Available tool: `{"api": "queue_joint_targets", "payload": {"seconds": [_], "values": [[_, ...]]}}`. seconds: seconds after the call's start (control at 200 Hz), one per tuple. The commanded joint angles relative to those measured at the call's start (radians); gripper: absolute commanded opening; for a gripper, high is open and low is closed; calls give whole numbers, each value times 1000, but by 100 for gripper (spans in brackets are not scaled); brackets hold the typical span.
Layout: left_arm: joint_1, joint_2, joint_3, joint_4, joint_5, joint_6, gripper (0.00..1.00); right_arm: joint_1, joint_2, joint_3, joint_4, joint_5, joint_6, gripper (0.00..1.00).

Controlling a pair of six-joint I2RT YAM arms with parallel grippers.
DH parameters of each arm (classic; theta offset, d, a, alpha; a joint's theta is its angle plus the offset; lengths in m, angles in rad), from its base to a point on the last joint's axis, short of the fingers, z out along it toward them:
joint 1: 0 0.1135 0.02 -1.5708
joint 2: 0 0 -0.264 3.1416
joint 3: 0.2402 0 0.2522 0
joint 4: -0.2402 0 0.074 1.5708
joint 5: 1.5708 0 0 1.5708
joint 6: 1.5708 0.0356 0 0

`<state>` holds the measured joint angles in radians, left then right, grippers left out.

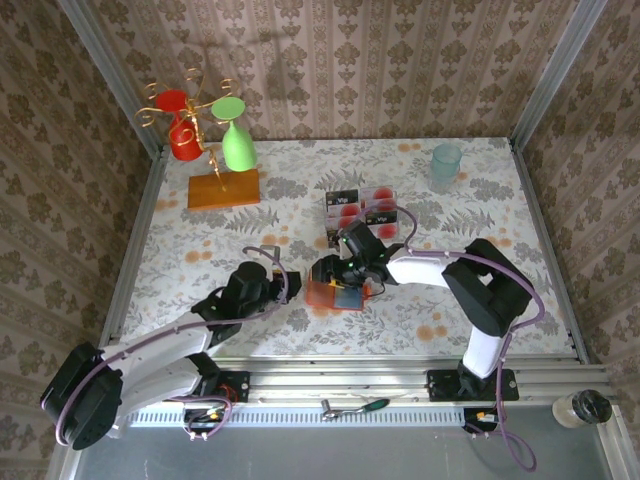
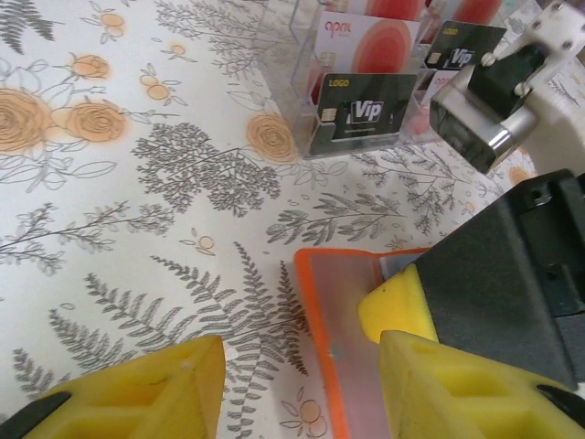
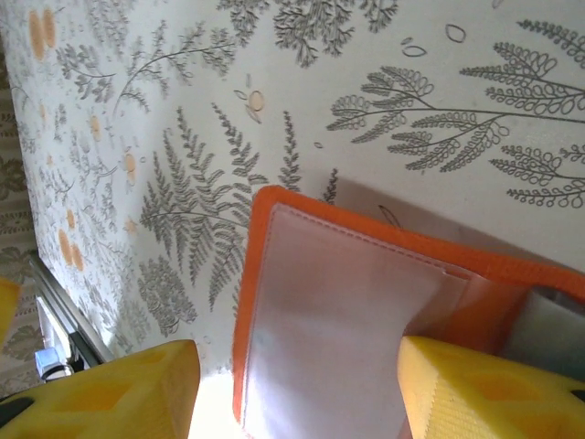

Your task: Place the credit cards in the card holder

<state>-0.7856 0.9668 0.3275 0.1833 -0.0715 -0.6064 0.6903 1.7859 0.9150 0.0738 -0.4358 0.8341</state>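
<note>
We are looking down on the flowered table (image 1: 500, 200), where the right gripper (image 3: 302, 393) is holding its yellow fingers spread wide over the card holder (image 3: 338, 338). The orange wallet is lying open between them, with one fingertip (image 2: 398, 306) sitting over its grey lining. The left gripper (image 2: 302, 370) is also gaping open with the wallet's orange edge lying between its fingers, and just beyond both grippers the credit cards (image 2: 361, 114) are standing in a clear stand (image 2: 302, 101), the front black card reading "LOGO" and "Vip".
</note>
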Motion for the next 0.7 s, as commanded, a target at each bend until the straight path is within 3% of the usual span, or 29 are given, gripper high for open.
{"api": "queue_joint_targets", "payload": {"seconds": [0.0, 0.26, 0.535, 0.695], "values": [[7, -14, -8, -68, 21, 5, 49, 5, 13, -5, 57, -24, 22, 61], [5, 35, 4, -50, 40, 7, 49, -1, -42, -42, 48, -17, 6, 56], [-27, 114, 64, -34, 39, 19, 49, -13, -23, -69, 61, -19, 7, 16], [-42, 166, 100, -33, 41, 38, 50, -13, 11, -64, 58, -23, 12, 14]]}}
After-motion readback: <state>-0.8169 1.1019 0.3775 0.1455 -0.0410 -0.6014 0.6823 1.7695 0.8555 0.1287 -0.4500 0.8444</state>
